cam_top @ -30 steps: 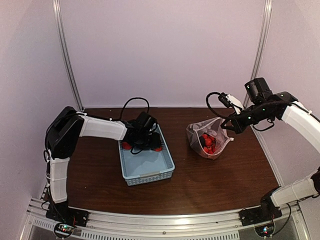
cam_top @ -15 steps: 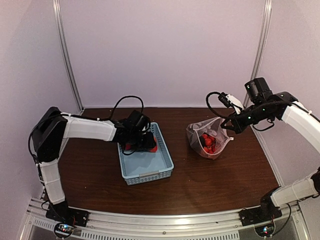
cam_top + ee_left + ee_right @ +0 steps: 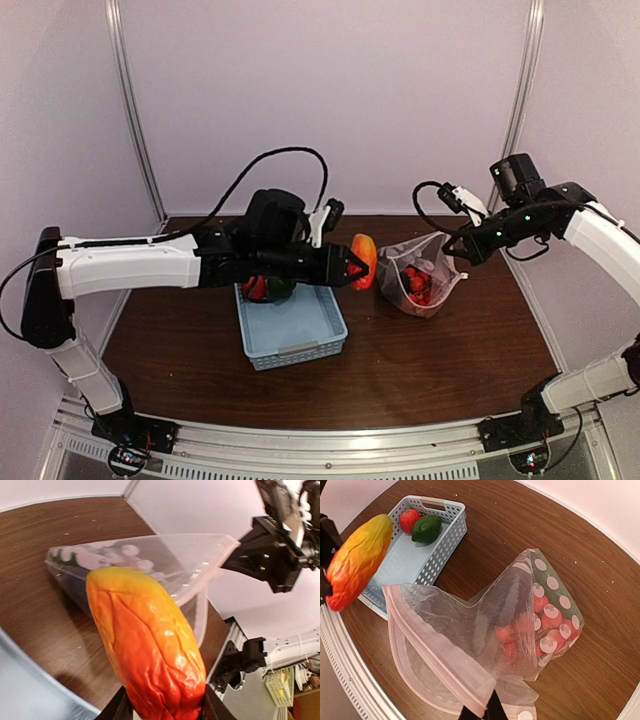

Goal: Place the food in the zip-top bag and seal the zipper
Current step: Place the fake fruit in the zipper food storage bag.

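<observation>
My left gripper [image 3: 350,268] is shut on a red-to-yellow toy pepper [image 3: 364,259], held in the air just left of the zip-top bag [image 3: 420,262]. In the left wrist view the pepper [image 3: 145,640] fills the frame between the gripper [image 3: 162,709] fingers, its tip toward the bag's open mouth [image 3: 165,560]. My right gripper [image 3: 462,250] is shut on the bag's upper edge and holds it up. From the right wrist, that gripper [image 3: 481,712] pinches the zipper [image 3: 440,652] strip. Red round fruits [image 3: 545,622] lie inside the bag [image 3: 485,615].
A light-blue perforated basket [image 3: 300,352] stands on the brown table, left of the bag. A red tomato [image 3: 409,519] and a green pepper [image 3: 426,528] lie at the far end of the basket [image 3: 446,542]. White walls close the back and sides.
My left arm has risen out of the basket with the pepper and swung right to the bag's mouth. Right arm and bag have stayed put.
</observation>
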Motion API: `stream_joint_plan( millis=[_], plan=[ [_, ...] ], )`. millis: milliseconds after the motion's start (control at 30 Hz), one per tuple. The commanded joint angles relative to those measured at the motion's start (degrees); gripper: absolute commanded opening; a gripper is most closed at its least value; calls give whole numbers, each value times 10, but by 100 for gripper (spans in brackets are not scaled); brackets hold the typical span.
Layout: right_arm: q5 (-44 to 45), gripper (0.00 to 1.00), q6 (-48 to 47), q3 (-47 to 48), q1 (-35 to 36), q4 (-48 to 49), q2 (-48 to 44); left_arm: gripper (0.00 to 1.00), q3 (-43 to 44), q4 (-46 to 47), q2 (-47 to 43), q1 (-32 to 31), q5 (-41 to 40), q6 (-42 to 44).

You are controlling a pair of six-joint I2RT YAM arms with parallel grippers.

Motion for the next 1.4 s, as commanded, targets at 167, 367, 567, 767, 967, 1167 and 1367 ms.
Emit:
stream_joint_plan(
  millis=[167,367,567,767,967,1167,1367],
  plan=[
    [51,0,15,29,3,-3,-1,26,124,47,73,-58,180,35],
    [45,0,20,44,3,-5,4,26,160,62,131,-75,213,-16],
    [34,0,22,52,3,-11,-3,23,213,115,208,-70,195,-107],
    [22,0,21,40,2,-14,-20,23,245,119,250,-48,133,-199],
    [-14,0,17,22,3,-12,-39,29,230,191,280,-24,69,-300],
    [-21,0,21,22,3,-13,-38,48,338,171,352,-20,55,-324],
    [-44,0,30,47,-3,-22,-24,63,374,143,363,-20,42,-326]
  ],
)
